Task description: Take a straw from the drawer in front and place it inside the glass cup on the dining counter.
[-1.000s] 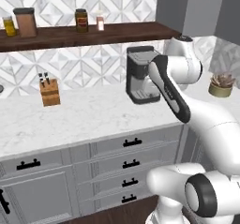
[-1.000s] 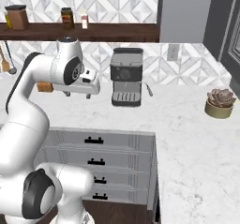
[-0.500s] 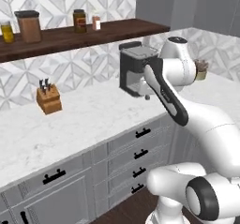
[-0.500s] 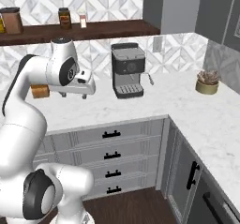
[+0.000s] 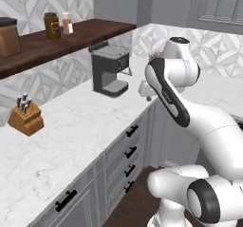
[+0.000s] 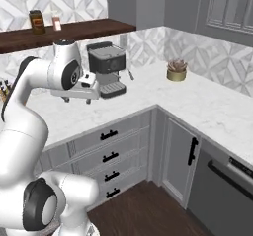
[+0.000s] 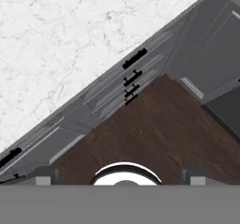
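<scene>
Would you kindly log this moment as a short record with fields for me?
setting: kitchen corner, white marble counter
on counter: coffee machine, knife block, potted plant
shelf: jars on dark wood shelf
cabinets: closed grey drawers with black handles
gripper: fingers open, holding nothing, facing down over wood floor

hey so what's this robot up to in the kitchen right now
It isn't handling anything yet. The white arm is raised over the edge of the marble counter near the coffee machine, and its gripper is open and empty, looking down at the wooden floor and a stack of closed grey drawers with black handles. No drawer is pulled out.
</scene>
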Available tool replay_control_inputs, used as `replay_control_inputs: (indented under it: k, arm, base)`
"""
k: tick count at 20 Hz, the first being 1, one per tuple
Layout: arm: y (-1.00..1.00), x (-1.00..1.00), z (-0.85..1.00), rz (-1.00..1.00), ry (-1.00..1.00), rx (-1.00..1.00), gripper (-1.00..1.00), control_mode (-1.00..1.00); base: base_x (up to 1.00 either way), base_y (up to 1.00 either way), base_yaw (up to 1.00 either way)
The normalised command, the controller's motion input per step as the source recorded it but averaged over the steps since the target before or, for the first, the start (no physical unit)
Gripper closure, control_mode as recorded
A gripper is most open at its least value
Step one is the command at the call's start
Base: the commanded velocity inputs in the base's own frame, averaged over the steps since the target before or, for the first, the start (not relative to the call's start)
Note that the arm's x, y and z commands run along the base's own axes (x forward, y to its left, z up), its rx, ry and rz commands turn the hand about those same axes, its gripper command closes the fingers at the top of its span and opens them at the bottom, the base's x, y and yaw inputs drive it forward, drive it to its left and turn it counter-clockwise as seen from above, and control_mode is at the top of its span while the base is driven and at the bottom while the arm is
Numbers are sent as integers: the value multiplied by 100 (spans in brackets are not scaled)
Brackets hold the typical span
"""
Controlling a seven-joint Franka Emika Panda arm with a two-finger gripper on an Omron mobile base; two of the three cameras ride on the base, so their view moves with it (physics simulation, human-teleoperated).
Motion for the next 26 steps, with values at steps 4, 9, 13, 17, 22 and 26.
replay_control_inputs:
  k: [4,9,13,17,22,26]
  arm:
    - [0,0,0,0,0,0,-100,100]
    - [0,0,0,0,0,0,-100,100]
    - [0,0,0,0,0,0,-100,100]
    - [0,0,0,0,0,0,-100,100]
    - [-30,-10,0,-23,7,16,-100,-100]
    - [-100,0,-3,-12,2,39,-100,-100]
  base:
    - [0,94,-56]
    - [0,84,-48]
    - [0,76,-39]
    - [-7,61,-29]
    - [0,0,0]
    - [0,0,0]
